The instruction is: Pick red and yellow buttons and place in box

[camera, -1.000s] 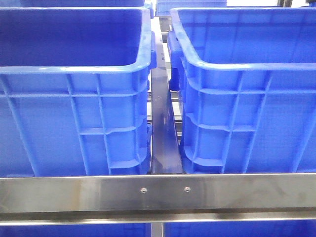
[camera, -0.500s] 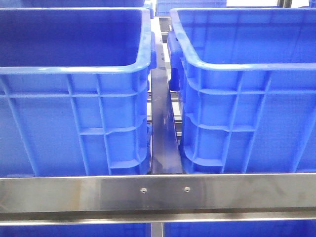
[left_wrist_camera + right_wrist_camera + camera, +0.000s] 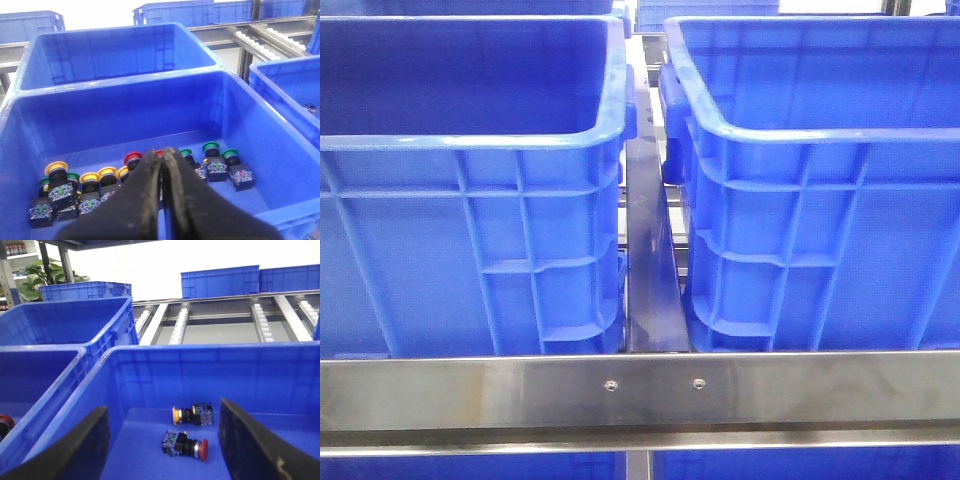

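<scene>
Above the left bin, the left gripper hangs pinched shut on nothing, red button at its 10 o'clock. Front view shows nothing changed. Right gripper gapes wide, empty, over two delivered buttons.

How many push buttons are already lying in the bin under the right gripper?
2, both on the floor of the blue bin: a yellow-capped button farther from the gripper, and a red-capped button nearer it. The right gripper's fingers may hide others.
</scene>
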`<control>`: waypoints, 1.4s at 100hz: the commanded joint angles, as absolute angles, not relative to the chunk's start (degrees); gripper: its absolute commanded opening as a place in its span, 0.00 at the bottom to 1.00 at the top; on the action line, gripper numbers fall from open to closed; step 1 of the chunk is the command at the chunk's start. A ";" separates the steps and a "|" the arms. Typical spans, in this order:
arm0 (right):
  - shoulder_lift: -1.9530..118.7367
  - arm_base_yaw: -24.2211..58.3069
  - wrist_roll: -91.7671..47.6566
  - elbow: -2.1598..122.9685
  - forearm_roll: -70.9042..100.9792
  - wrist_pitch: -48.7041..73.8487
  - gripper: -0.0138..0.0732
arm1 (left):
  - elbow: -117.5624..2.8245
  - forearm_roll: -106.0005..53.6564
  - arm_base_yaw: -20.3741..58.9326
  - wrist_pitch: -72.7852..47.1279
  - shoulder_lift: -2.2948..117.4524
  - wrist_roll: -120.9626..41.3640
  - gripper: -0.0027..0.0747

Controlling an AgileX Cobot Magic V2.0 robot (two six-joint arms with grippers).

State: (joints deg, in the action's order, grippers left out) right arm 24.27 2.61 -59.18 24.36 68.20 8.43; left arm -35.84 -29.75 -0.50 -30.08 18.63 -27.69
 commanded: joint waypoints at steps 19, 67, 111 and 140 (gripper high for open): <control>20.71 2.74 -59.92 22.75 67.77 7.02 0.50 | -37.28 -30.88 -0.61 -25.69 19.32 -27.06 0.01; 20.71 2.74 -59.92 22.75 67.89 7.09 0.08 | -37.28 -30.88 -0.61 -25.69 19.32 -27.06 0.01; 20.71 2.74 -59.92 22.75 67.89 7.03 0.08 | -37.28 -30.88 -0.61 -25.69 19.32 -27.06 0.01; 20.47 2.74 -59.92 22.75 67.26 4.61 0.08 | -37.28 -30.88 -0.61 -25.69 19.32 -27.06 0.01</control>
State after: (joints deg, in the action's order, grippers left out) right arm 20.39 2.61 -59.35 21.25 67.69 7.58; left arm -35.84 -29.75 -0.50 -30.08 18.63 -27.61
